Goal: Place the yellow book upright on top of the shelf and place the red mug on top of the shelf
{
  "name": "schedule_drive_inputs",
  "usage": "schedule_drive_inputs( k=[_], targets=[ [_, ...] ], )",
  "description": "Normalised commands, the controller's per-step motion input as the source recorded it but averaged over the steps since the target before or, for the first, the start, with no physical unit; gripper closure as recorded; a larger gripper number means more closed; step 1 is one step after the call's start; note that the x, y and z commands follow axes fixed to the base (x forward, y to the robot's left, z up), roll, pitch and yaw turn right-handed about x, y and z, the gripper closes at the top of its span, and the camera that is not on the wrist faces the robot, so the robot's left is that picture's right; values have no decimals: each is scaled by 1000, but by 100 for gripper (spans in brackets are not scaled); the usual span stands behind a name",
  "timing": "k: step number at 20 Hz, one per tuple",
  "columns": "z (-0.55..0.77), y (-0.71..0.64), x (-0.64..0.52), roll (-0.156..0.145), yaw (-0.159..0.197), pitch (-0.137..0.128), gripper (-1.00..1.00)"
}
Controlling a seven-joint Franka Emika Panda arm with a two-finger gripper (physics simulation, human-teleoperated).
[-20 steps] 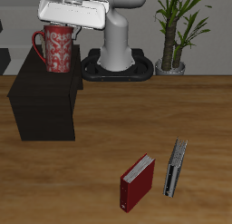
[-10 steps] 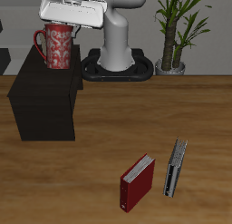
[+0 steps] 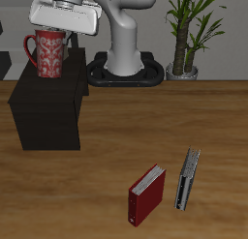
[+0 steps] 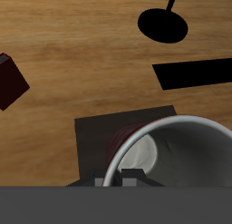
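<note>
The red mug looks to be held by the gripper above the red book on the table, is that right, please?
Not quite: the gripper holds the red mug above the shelf, not above the red book, which lies near the table's front edge. The exterior view shows it.

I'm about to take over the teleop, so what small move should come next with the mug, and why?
Probably lower the red mug straight down until it rests on the shelf, then open the gripper. The mug hangs under the gripper over the shelf's flat top, apparently near its middle; whether it touches is unclear.
</note>
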Motion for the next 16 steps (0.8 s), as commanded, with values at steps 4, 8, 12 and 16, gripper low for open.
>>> schedule_drive_inputs(
  k=[4, 8, 12, 16],
  targets=[
    [-247, -187, 209, -7, -65, 86, 100],
    [-229, -4, 174, 27, -24, 56, 100],
    [-347, 56, 184, 54, -51, 122, 100],
    [-270, -4, 52, -23, -1, 52, -100]
  ],
)
